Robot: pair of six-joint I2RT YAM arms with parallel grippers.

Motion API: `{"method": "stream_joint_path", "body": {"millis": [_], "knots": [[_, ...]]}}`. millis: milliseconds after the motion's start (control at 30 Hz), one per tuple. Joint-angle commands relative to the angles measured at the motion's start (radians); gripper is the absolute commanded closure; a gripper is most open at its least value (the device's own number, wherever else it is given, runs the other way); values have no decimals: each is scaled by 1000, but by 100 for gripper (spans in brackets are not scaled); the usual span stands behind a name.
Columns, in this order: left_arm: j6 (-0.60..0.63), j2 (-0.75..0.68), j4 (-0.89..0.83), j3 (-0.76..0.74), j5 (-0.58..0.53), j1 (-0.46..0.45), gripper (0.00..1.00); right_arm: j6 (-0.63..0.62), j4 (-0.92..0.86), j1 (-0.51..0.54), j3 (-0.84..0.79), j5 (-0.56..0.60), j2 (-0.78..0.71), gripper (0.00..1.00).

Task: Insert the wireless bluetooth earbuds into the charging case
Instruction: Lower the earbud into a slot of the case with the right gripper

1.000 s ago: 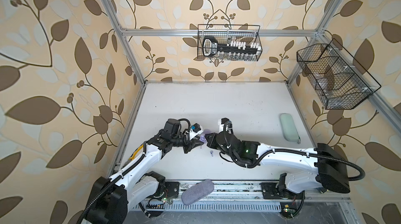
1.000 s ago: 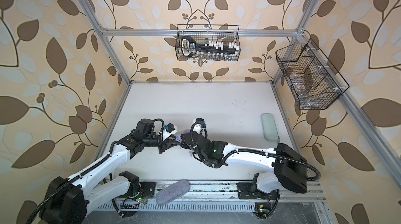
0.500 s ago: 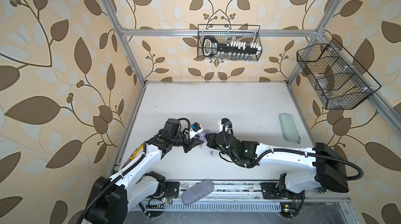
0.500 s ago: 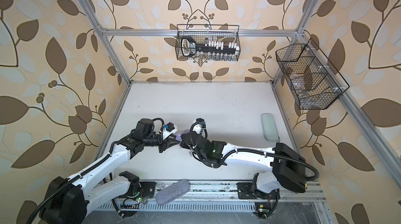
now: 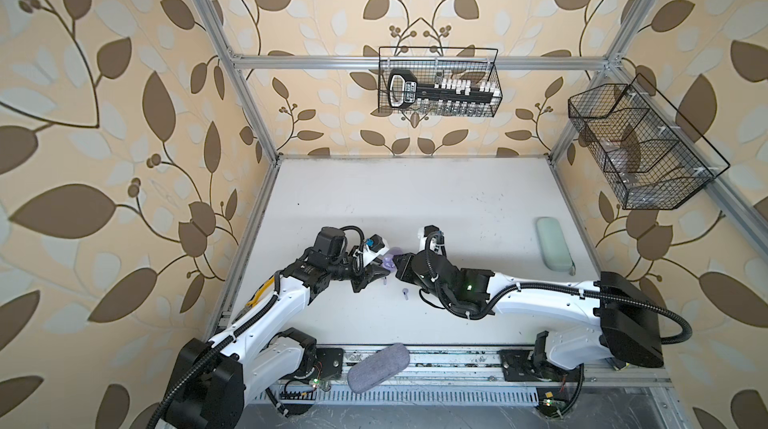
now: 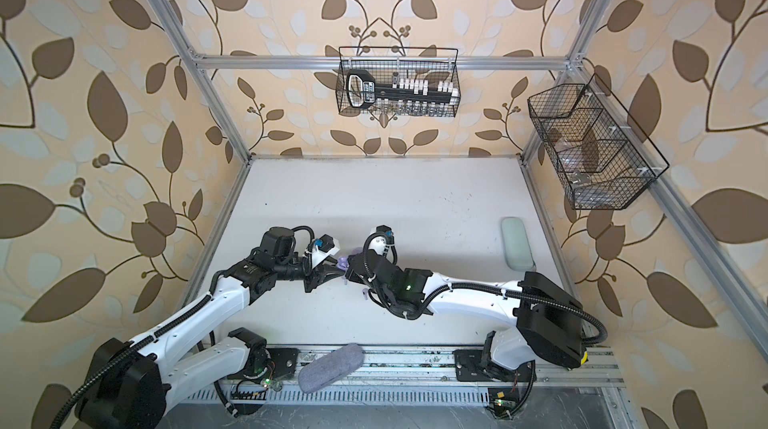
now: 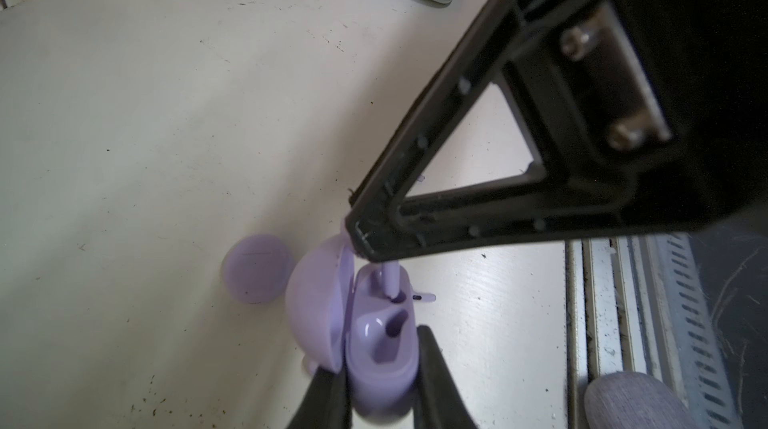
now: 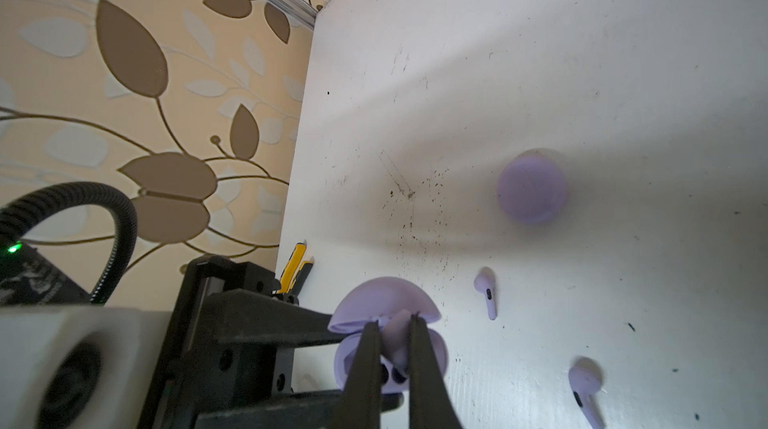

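My left gripper is shut on the base of the open lavender charging case, whose lid stands up beside it. One slot of the case shows empty. My right gripper is shut on an earbud and holds it over the case, with the stem reaching into the far slot. Two loose earbuds lie on the table beside it. In both top views the grippers meet at the case near the table's front middle.
A second, closed lavender case lies just behind. A pale green glasses case sits at the right edge. A grey case rests on the front rail. Wire baskets hang on the back wall and right wall.
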Motion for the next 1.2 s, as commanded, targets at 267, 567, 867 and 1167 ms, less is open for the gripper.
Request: {"method": "stream_joint_path", "body": {"millis": [267, 567, 867, 1167], "knots": [[-2, -11, 27, 2, 7, -9, 95, 4, 4, 9, 37, -29, 35, 95], [-4, -9, 26, 2, 6, -9, 95, 11, -15, 20, 37, -33, 44, 95], [-2, -11, 29, 2, 6, -9, 95, 13, -36, 27, 57, -44, 68, 94], [-2, -11, 28, 2, 6, -9, 95, 10, -53, 30, 61, -35, 69, 91]]}}
